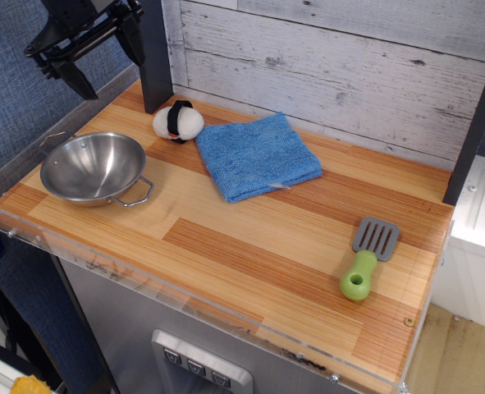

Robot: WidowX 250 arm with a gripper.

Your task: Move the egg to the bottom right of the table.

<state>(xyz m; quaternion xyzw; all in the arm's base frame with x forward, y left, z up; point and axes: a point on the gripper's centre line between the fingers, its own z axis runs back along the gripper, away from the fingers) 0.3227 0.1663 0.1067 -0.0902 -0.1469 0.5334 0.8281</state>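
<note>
The egg (177, 121), white with a black band, lies at the back left of the striped wooden table (250, 246), between the dark post and the blue cloth. My gripper (107, 72) hangs in the air at the upper left, above and to the left of the egg, over the table's back left corner. Its black fingers (80, 82) are spread apart and hold nothing.
A steel bowl (93, 167) with handles sits at the left front. A folded blue cloth (257, 155) lies right of the egg. A spatula (368, 258) with a green handle lies near the right front. A dark post (150, 53) stands behind the egg.
</note>
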